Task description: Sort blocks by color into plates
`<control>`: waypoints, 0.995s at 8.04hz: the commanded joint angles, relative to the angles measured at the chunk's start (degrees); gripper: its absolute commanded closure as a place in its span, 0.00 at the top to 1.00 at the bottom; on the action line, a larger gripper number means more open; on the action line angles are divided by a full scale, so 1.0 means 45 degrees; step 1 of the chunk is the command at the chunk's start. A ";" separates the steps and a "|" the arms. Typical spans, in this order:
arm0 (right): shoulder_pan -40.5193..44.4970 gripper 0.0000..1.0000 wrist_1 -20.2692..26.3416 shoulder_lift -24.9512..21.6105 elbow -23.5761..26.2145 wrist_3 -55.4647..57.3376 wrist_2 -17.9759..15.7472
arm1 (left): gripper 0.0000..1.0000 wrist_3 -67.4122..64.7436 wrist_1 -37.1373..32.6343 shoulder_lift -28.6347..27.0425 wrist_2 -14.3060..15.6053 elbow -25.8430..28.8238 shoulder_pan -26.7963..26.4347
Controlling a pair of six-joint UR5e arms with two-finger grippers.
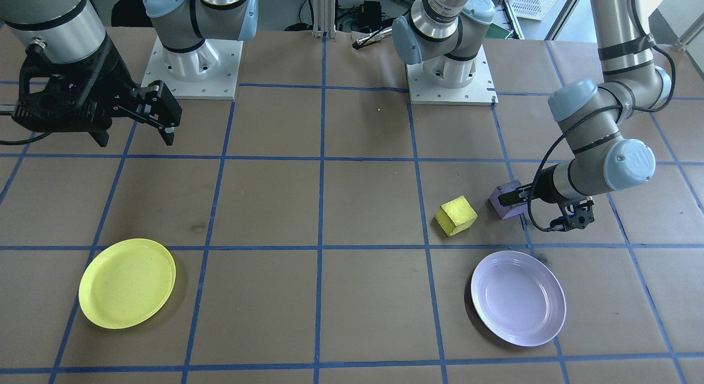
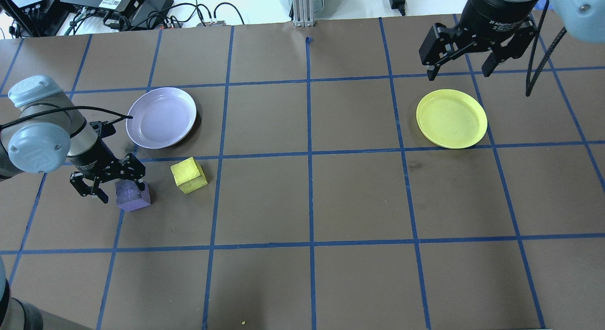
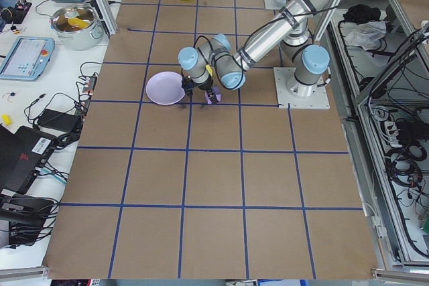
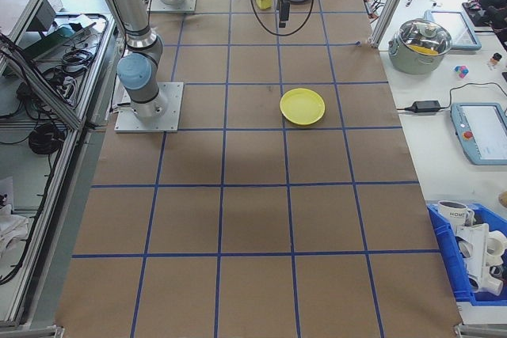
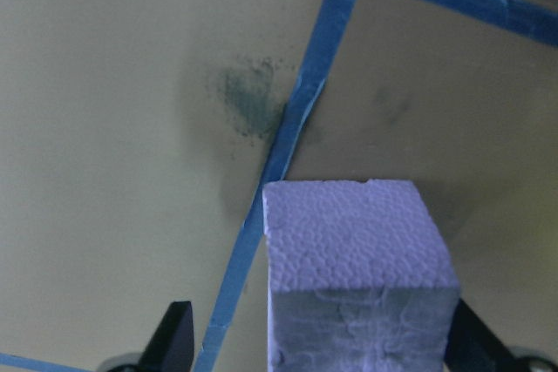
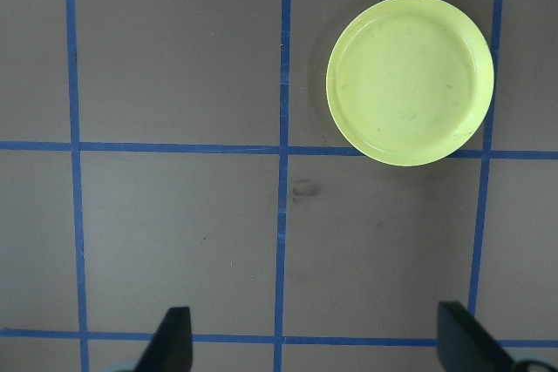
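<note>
left end effector (image 2: 109,187) poised at the purple block (image 2: 133,195)
fingers apart, block sitting between them, off-centre, at the overhead frame's lower left on the counter (image 2: 359,193); lavender plate (image 2: 161,117) lies just above. right end effector (image 2: 462,56) spread, idle.

We see a table (image 2: 359,197) covered in brown paper and crossed by a grid of blue tape lines (image 2: 309,155). On it lie a lavender plate (image 2: 161,117) and a yellow plate (image 2: 451,118), well apart. A yellow block (image 2: 188,175) sits near the lavender plate, with a purple block (image 2: 133,196) just beside it. Two white arm bases (image 1: 192,67) stand on its edge.
</note>
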 commanded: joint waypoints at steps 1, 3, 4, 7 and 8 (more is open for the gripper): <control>0.0000 1.00 0.0016 0.0021 0.0006 -0.0026 -0.0017 | 0.53 0.0158 -0.0066 0.0063 -0.0082 0.0010 -0.0076; 0.0000 1.00 0.0036 0.0022 0.0025 -0.0241 -0.0094 | 0.00 0.0490 -0.0066 0.0063 -0.0082 0.0010 -0.0057; 0.0000 1.00 -0.0003 0.0022 0.0084 -0.0183 -0.0056 | 0.00 0.0531 -0.0066 0.0063 -0.0082 0.0010 -0.0076; 0.0000 1.00 0.0036 0.0022 0.0123 -0.0125 -0.0076 | 0.00 0.0766 -0.0123 0.0936 -0.0701 0.0146 -0.0444; 0.0000 1.00 0.0017 0.0022 0.0201 -0.0124 -0.0076 | 0.00 0.0765 -0.0143 0.1387 -0.1210 0.0205 -0.0795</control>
